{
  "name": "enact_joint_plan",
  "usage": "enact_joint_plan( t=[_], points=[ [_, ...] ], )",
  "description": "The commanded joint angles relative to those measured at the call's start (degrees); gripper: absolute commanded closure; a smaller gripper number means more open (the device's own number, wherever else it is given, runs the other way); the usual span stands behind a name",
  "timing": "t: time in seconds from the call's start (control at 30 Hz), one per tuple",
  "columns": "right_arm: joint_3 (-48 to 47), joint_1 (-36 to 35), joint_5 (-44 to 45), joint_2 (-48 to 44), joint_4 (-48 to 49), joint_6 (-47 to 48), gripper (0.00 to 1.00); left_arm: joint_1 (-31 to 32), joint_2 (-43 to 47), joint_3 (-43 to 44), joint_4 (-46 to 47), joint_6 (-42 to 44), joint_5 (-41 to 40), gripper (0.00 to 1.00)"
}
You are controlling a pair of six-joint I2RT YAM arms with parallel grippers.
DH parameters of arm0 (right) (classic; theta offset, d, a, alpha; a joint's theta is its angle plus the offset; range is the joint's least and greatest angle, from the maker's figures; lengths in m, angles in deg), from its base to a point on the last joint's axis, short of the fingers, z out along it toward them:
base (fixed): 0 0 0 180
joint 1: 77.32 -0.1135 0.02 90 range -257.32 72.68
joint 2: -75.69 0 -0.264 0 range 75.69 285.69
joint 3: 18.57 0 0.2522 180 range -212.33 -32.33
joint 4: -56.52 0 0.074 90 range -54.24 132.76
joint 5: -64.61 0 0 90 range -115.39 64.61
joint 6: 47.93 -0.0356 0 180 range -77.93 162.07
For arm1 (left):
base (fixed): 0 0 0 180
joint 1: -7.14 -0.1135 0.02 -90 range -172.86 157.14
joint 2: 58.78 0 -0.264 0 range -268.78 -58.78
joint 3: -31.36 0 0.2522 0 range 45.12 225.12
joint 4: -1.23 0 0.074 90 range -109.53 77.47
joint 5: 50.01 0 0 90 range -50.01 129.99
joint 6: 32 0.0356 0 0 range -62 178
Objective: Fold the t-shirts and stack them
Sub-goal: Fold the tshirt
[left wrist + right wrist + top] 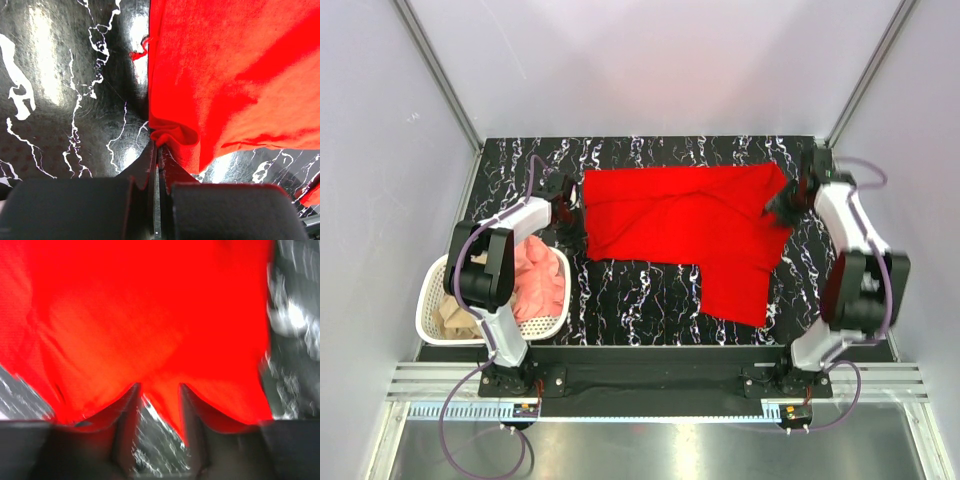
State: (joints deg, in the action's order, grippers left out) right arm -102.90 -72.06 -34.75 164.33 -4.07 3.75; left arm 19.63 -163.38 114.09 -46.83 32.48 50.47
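A red t-shirt [690, 225] lies spread on the black marbled table [630, 300], with one part hanging down toward the front right. My left gripper [572, 215] is at its left edge, shut on a bunched fold of the hem [172, 135], as the left wrist view [159, 145] shows. My right gripper [783, 208] is at the shirt's right edge. In the blurred right wrist view its fingers [131, 395] stand apart, with a point of red cloth [165, 400] showing between them and the shirt filling the view beyond.
A white basket [432, 305] stands on the table's front left corner, holding a pink garment [542, 278] and something beige [455, 318]. Grey walls enclose the table at the back and sides.
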Motion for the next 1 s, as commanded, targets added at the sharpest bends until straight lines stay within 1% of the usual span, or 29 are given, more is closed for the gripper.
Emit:
enact_joint_plan(
  t=[0.0, 0.03, 0.07, 0.1, 0.13, 0.17, 0.2, 0.23, 0.27, 0.3, 0.37, 0.4, 0.5, 0.53, 0.57, 0.67, 0.83, 0.97],
  points=[
    [-16.82, 0.10, 6.44, 11.33, 2.89, 5.09, 0.61, 0.34, 2.29, 0.55, 1.17, 0.03, 0.77, 1.00],
    [-19.67, 0.10, 6.99, 13.64, 2.62, 5.10, 0.64, 0.43, 2.20, 0.64, 1.17, -0.06, 0.77, 1.00],
    [-22.48, 0.10, 8.04, 15.93, 2.62, 5.02, 0.65, 0.52, 2.03, 0.73, 1.08, -0.06, 0.68, 1.00],
    [-25.12, 0.10, 9.00, 20.21, 2.71, 4.75, 0.65, 0.60, 1.68, 0.90, 0.91, -0.15, 0.59, 1.00],
    [-31.15, 0.02, 9.01, 22.69, 1.75, 4.66, 0.64, 0.69, 1.50, 1.16, 0.65, -0.23, 0.33, 1.00],
    [-34.34, -0.16, 9.01, 25.15, 0.87, 4.58, 0.63, 0.69, 1.33, 1.52, 0.47, -0.23, 0.33, 1.00],
    [-40.55, -0.33, 11.28, 30.05, -0.01, 4.05, 0.61, 0.78, 1.15, 1.61, 0.12, -0.50, 0.50, 1.00],
    [-43.66, -0.94, 12.00, 32.62, -1.93, 3.61, 0.58, 0.87, 1.24, 1.69, 0.03, -0.58, 0.42, 1.00],
    [-47.00, -1.30, 13.05, 37.43, -3.43, 3.09, 0.56, 0.96, 1.32, 1.96, 0.03, -0.76, 0.51, 1.00],
    [-53.12, -1.48, 13.93, 39.74, -6.06, 2.82, 0.55, 1.13, 1.41, 2.05, -0.32, -1.11, 0.42, 1.00],
    [-58.87, -2.79, 15.68, 45.71, -8.62, 2.21, 0.52, 1.39, 1.76, 2.40, -0.41, -1.46, 0.42, 1.00],
    [-63.07, -3.40, 16.39, 47.22, -10.02, 2.20, 0.50, 1.48, 1.76, 2.48, -0.33, -1.64, 0.42, 1.00],
    [-68.72, -4.99, 19.46, 51.54, -12.13, 2.73, 0.48, 1.48, 1.24, 3.36, -0.59, -1.82, 0.33, 1.00],
    [-69.52, -4.99, 20.17, 52.33, -12.49, 2.64, 0.48, 1.48, 0.71, 3.63, -0.76, -1.73, 0.24, 1.00],
    [-69.88, -6.65, 21.57, 53.29, -12.85, 2.38, 0.49, 1.48, 0.45, 4.06, -0.94, -1.64, 0.33, 1.00],
    [-68.40, -7.71, 23.60, 53.83, -12.24, 3.08, 0.49, 1.48, 0.01, 4.68, -0.94, -1.64, 0.33, 1.00],
    [-66.72, -8.16, 24.13, 55.41, -10.75, 5.01, 0.51, 1.48, -0.43, 5.12, -1.03, -1.47, 0.59, 1.00],
    [-66.72, -8.51, 25.18, 56.38, -9.77, 5.98, 0.57, 1.48, -0.78, 5.38, -1.38, -0.94, 0.51, 1.00]
  ],
)
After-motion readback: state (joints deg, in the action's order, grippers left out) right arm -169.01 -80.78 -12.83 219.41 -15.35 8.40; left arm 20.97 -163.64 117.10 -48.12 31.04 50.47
